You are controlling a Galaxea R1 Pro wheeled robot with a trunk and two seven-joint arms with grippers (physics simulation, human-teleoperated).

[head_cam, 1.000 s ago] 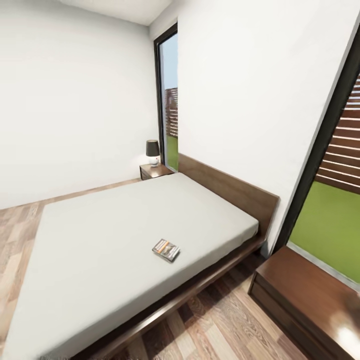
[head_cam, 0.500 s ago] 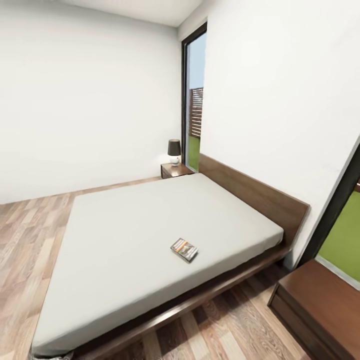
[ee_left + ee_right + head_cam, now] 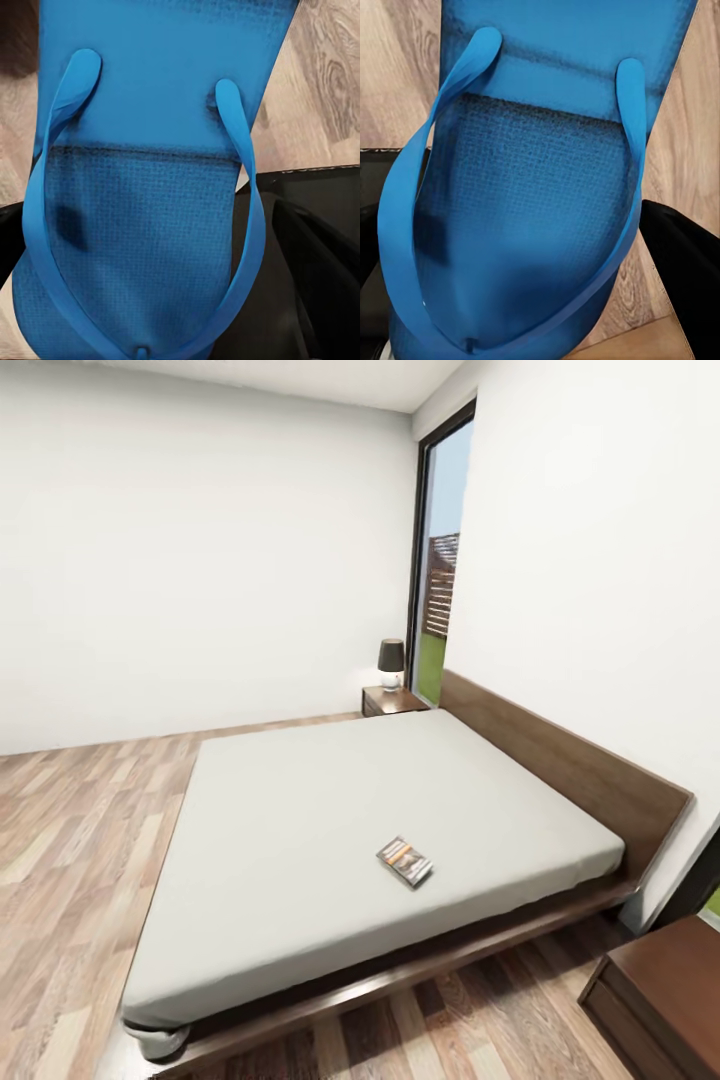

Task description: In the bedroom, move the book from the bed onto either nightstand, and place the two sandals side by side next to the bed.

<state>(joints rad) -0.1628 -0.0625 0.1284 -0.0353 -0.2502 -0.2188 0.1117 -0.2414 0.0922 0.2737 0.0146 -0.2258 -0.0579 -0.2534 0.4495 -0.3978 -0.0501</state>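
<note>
The book [image 3: 404, 861] lies flat on the light-grey mattress of the bed [image 3: 300, 800], toward its near right side. One nightstand [image 3: 392, 702] stands at the far end of the headboard. Another nightstand [image 3: 665, 980] sits at the lower right corner of the head view. In the left wrist view a blue sandal [image 3: 150, 187] hangs close before the camera above the wood floor, held by my left gripper. In the right wrist view the other sandal [image 3: 540, 195] hangs the same way in my right gripper. The sandals hide the fingertips of both grippers.
A small dark-shaded lamp [image 3: 391, 660] stands on the far nightstand. A tall black-framed window [image 3: 437, 590] is in the right wall beside it. Wood-plank floor [image 3: 80, 830] spreads to the left of the bed and along its near side.
The whole head view has shifted, so the camera has turned left. The bed and book now sit further right in the picture, and the near nightstand and right window have slid mostly out of frame.
</note>
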